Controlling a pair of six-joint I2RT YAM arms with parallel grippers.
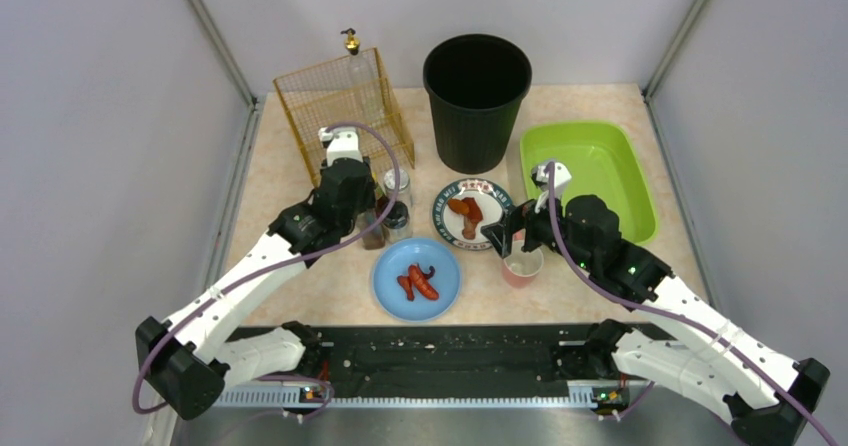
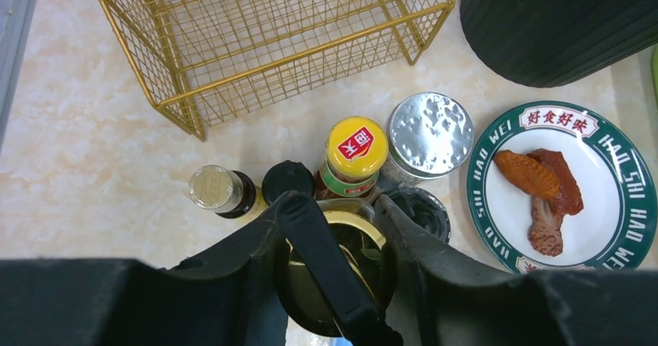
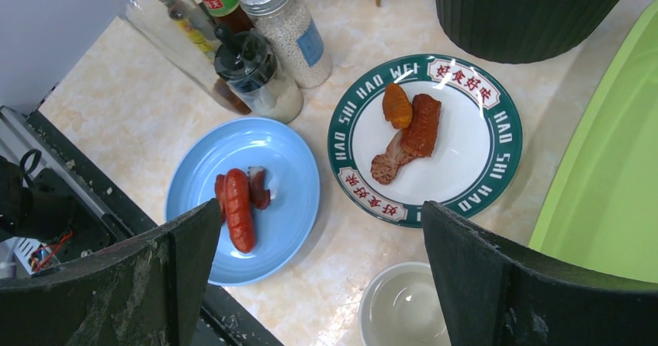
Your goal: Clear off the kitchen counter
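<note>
Left gripper (image 2: 334, 226) is closed on the top of the bottle (image 2: 299, 284), which stands on the counter (image 1: 480, 301) among the jars (image 2: 429, 133). Lift straight up until the base clears the neighbours, which stand just beside it. Keep the bottle upright. The basket (image 2: 310, 53) at 12 o'clock looks the likely destination. Right gripper (image 3: 322, 237) hangs wide open over the cup (image 3: 403, 307) at 3 o'clock; keep it clear

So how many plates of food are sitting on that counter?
2. A blue plate with sausages lies near the front edge, in the middle. A green-rimmed white plate with meat pieces lies just behind it, before the black bin. None seem hidden.
</note>
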